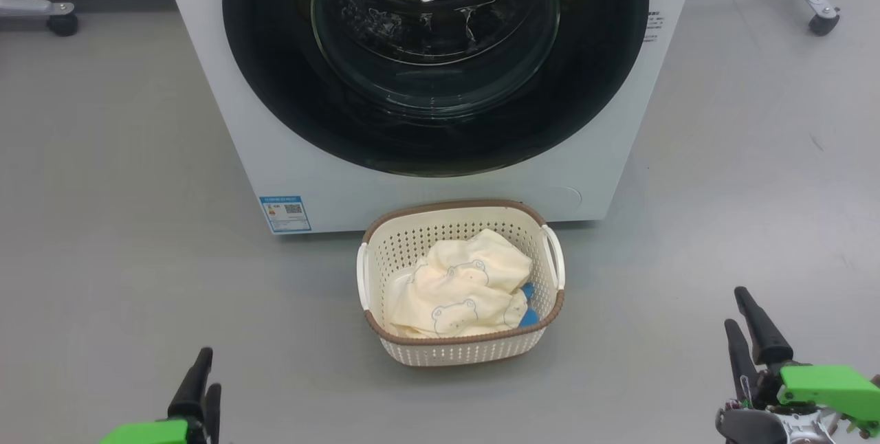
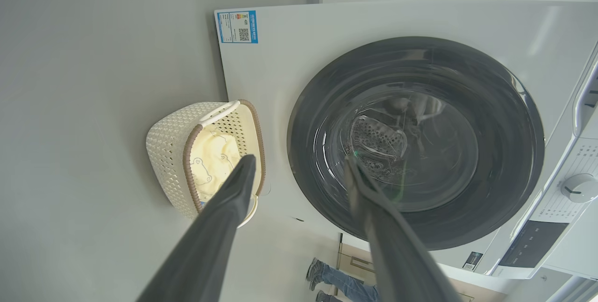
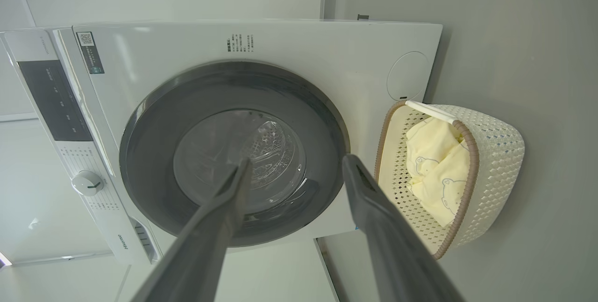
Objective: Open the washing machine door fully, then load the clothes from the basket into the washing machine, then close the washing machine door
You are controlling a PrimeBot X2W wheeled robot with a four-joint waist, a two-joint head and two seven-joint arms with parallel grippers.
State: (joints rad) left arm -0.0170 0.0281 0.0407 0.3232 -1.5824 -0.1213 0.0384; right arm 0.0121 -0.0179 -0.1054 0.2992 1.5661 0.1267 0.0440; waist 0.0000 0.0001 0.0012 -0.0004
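- While black-rimmed round glass washing machine door point(image 1: 434, 66) is sitting shut, cream bear-print clothes point(image 1: 457, 289) are lying in perforated cream plastic basket point(image 1: 467, 353) (brown-rimmed).
- Left gripper point(image 2: 300, 158) and right gripper point(image 3: 295, 159) are gaping wide, empty.

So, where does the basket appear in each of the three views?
Head view: basket lower centre, on the floor before the washing machine.
Left wrist view: basket left of centre, beside the washing machine door.
Right wrist view: basket at right, beside the door.
Shared landmark: the door's black rim.
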